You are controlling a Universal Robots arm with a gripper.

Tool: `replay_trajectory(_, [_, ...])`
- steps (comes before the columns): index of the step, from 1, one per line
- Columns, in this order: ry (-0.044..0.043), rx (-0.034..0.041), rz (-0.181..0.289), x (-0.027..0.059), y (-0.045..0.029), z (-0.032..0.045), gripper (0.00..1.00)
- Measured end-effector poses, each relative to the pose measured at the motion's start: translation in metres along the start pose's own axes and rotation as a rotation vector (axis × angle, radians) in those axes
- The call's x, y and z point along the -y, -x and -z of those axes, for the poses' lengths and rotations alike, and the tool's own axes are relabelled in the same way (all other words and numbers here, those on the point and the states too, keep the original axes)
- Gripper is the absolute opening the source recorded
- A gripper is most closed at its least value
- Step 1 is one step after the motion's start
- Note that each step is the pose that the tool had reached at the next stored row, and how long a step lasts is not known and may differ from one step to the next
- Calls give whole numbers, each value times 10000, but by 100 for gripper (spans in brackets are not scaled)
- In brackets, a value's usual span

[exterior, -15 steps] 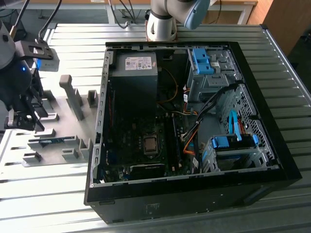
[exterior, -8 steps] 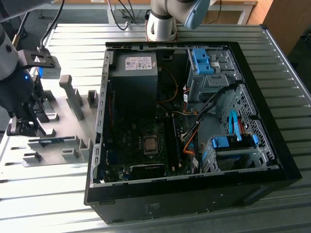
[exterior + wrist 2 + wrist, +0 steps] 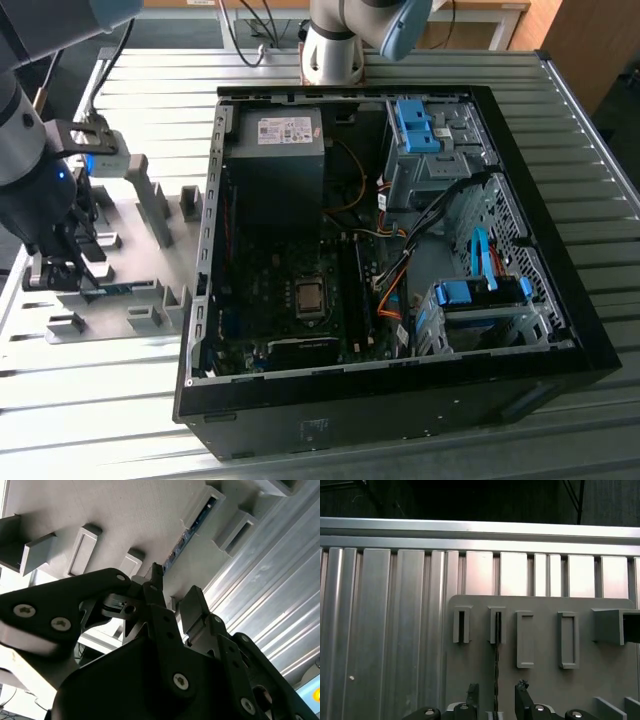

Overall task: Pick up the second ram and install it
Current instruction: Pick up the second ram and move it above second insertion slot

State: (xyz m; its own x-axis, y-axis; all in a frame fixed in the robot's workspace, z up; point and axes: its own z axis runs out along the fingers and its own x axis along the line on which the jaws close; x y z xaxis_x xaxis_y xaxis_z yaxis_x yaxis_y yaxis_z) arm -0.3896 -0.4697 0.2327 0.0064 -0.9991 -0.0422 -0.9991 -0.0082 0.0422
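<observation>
The second ram (image 3: 118, 289) is a thin blue-green strip standing on edge in a slotted holder on the grey fixture plate (image 3: 130, 225), at the exterior view's left. My gripper (image 3: 72, 272) hangs low over the end of the strip that lies further to that view's left. In the first wrist view the ram (image 3: 496, 665) appears as a dark thin edge running between my two fingertips. My gripper (image 3: 497, 687) is open there, with a gap on both sides of the ram. The second wrist view has the ram (image 3: 192, 530) leading toward the gripper (image 3: 172, 597), whose fingers stand apart.
An open black computer case (image 3: 400, 400) lies on the ribbed metal table, with the CPU socket (image 3: 310, 297) and long black memory slots (image 3: 352, 290) inside. Several grey holders (image 3: 525, 639) rise from the fixture plate. A second arm's base (image 3: 335, 50) stands at the back.
</observation>
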Motion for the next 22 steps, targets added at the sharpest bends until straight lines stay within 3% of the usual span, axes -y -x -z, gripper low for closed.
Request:
replay_trajectory(7, [-2,0,-1,0,-2,-39,42])
replay_trajectory(12, [-35,-1,1,-16,-6,-125,42])
replay_trajectory(19, [-181,-2,8,-46,-12,-250,42])
replay_trajectory(21, [-181,-3,8,-46,-12,-250,40])
replay_trajectory(22, [-182,-2,7,-46,-12,-254,33])
